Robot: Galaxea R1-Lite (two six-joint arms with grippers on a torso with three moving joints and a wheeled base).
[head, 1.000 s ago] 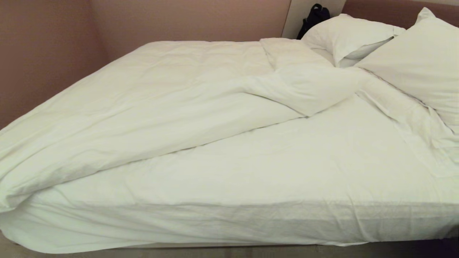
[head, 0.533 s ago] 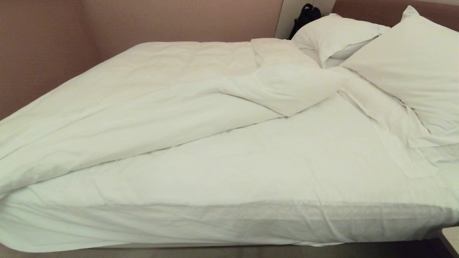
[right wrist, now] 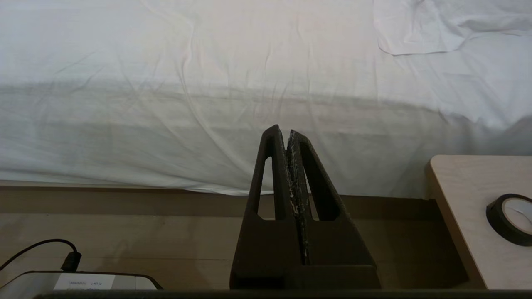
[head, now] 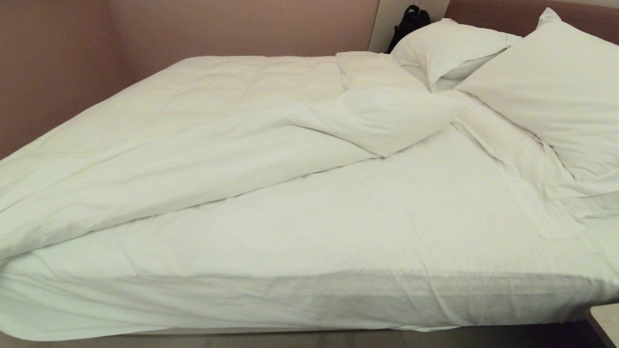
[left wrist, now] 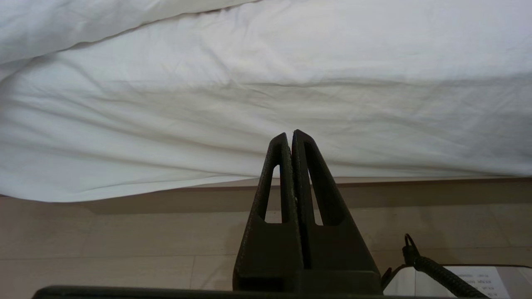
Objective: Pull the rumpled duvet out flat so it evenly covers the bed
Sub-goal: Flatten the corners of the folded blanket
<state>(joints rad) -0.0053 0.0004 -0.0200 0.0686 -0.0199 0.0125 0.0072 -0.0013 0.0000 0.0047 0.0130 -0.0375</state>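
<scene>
The robot's head view is sliding rightward along the low white-sheeted bed, lining up on the puffy, rumpled white duvet, while the left gripper and right gripper are hanging closed and empty.

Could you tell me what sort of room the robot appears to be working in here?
Most likely a bedroom, perhaps a hotel room: a low double bed with a rumpled white duvet, two plump pillows against a headboard, and a small bedside table.
</scene>
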